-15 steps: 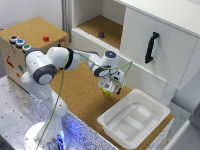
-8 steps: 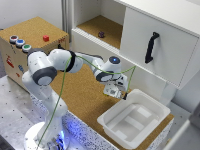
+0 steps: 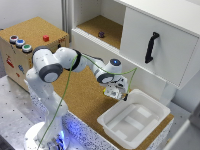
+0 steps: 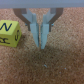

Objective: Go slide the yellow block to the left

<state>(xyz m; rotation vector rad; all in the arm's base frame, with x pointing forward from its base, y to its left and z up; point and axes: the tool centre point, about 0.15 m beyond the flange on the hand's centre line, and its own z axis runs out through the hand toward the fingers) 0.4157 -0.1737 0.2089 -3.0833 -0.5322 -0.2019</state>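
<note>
Swinging toward the exterior view's right and lower, the gripper (image 4: 42, 44) now hangs with fingers pressed together, holding nothing, over the cork-topped desk (image 3: 85, 95) near the white plastic bin (image 3: 134, 120). Just beside it sits the small yellow-green lettered block (image 4: 8, 32), apparently untouched — lined up for the push, I'd say.

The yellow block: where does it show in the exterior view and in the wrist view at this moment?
Exterior view: the yellow block can partly be made out, just left of and under the gripper on the cork surface.
Wrist view: the yellow block sits on the cork, beside the closed fingers, apart from them.
Shared landmark: the gripper over the cork surface.
</note>
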